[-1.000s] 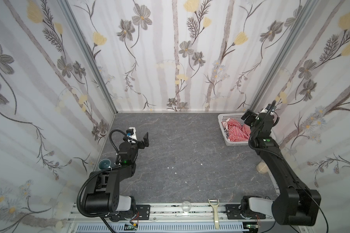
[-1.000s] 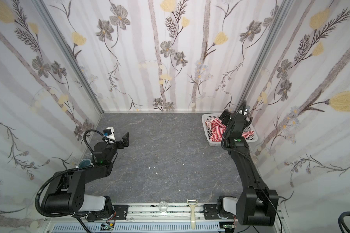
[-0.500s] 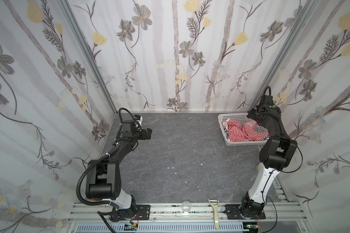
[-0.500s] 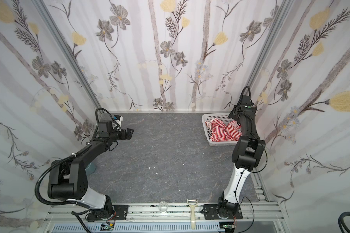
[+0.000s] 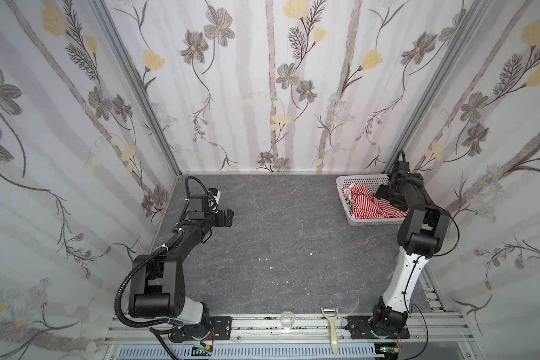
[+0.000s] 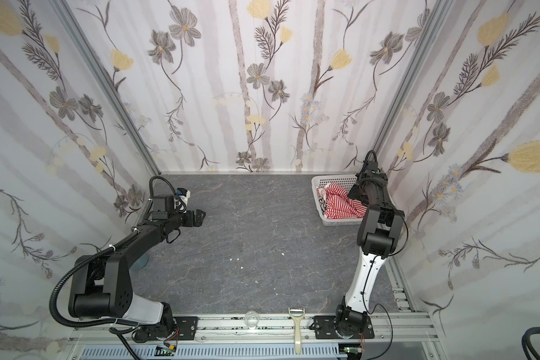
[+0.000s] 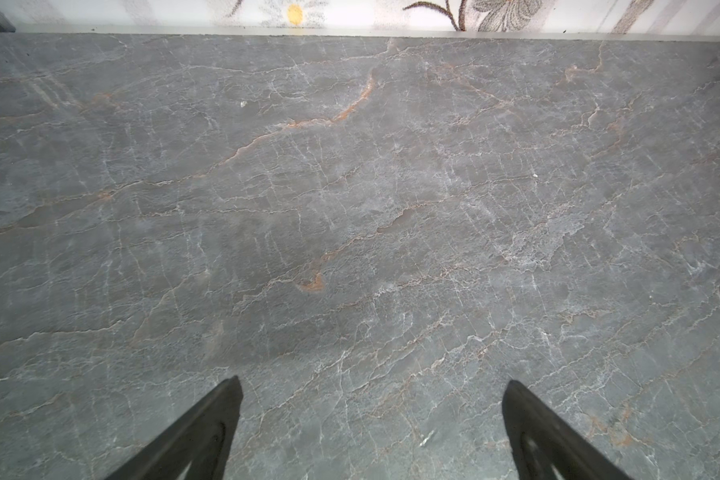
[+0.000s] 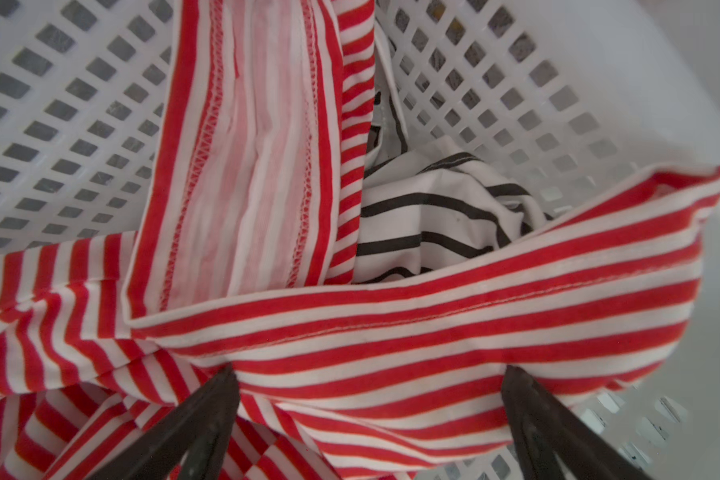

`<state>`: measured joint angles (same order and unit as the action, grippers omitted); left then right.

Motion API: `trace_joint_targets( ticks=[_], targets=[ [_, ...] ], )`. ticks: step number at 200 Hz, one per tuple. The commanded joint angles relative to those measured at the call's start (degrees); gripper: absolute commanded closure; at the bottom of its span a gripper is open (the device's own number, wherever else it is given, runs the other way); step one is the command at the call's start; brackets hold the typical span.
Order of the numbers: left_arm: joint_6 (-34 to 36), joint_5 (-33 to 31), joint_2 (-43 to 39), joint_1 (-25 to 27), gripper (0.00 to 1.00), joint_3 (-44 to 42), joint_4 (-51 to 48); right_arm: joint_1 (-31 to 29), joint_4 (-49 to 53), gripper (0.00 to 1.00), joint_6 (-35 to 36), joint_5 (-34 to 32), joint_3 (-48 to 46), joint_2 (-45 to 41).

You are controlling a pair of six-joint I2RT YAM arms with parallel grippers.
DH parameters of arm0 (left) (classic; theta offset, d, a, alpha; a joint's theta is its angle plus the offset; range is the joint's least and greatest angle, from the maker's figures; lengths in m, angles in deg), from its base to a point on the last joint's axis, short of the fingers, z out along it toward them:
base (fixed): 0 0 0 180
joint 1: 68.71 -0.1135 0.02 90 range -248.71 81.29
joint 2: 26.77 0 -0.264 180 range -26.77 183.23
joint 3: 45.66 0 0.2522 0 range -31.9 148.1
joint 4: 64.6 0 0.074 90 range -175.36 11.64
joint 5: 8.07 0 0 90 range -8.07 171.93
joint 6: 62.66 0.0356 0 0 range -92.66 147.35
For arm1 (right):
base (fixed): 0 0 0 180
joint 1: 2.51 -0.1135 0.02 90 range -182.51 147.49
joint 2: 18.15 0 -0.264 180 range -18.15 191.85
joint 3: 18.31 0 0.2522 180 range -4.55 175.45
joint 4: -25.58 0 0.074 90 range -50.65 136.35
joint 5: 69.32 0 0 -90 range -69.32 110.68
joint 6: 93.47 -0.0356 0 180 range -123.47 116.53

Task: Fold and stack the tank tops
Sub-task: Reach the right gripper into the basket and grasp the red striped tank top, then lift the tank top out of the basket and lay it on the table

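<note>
The table (image 5: 278, 237) spreads beneath the left gripper (image 7: 371, 380), whose jaws stand wide apart and hold nothing. The basket (image 5: 360, 180) surrounds the right gripper (image 8: 371, 374), which is also spread wide. The red top (image 8: 412, 332) bunches across its fingertips, seemingly touching them but not clamped. The black-striped top (image 8: 433, 203) lies just beyond.
</note>
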<state>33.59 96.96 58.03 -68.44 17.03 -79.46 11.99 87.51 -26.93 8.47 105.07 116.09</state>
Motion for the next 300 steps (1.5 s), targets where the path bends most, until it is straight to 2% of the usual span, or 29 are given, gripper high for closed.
trace_joint_targets(
  ticks=[1,11,28,61,80,104,139,167,198,245,300],
  targets=[
    [0.6,0.0,-0.2,0.0,0.0,-0.2,0.5,-0.2,-1.7,0.0,1.0,1.6,-0.5,0.5],
    [0.7,0.1,-0.2,0.0,0.0,-0.4,0.5,-0.2,-2.3,0.06,1.5,3.1,-0.6,0.9],
    [0.8,0.4,-0.2,0.0,0.0,-0.5,0.5,-0.2,-2.4,0.21,2.2,5.4,-0.5,1.3],
    [1.0,0.0,-0.2,0.0,0.0,-0.5,0.5,-0.3,-3.0,0.74,2.4,8.0,-0.7,0.7],
    [1.1,-0.3,-0.2,0.0,0.0,-0.5,0.6,-0.3,-3.2,1.0,2.3,8.8,-0.8,-0.7],
    [0.5,-0.6,0.2,0.0,0.0,-0.1,0.4,-1.0,-4.8,1.0,2.1,10.6,-2.6,-5.2],
    [0.3,-0.3,0.6,-0.4,0.0,1.9,-0.7,-3.9,-6.5,1.0,1.4,13.9,-4.6,-17.0],
    [-0.3,0.1,1.1,-2.1,0.0,4.3,-2.0,-9.3,-5.3,1.0,-0.1,16.7,-1.4,-28.1],
    [-3.4,6.8,2.1,-6.7,0.0,8.8,-5.1,-17.5,-7.4,1.0,-2.5,20.6,6.0,-36.4],
    [-4.1,8.3,4.2,-10.5,0.0,12.9,-6.6,-29.8,-11.1,1.0,-9.7,32.5,29.1,-29.9],
    [-4.2,10.7,4.2,-13.9,0.0,11.4,-6.7,-38.6,-38.9,1.0,-27.7,47.0,29.5,-22.1]
  ],
)
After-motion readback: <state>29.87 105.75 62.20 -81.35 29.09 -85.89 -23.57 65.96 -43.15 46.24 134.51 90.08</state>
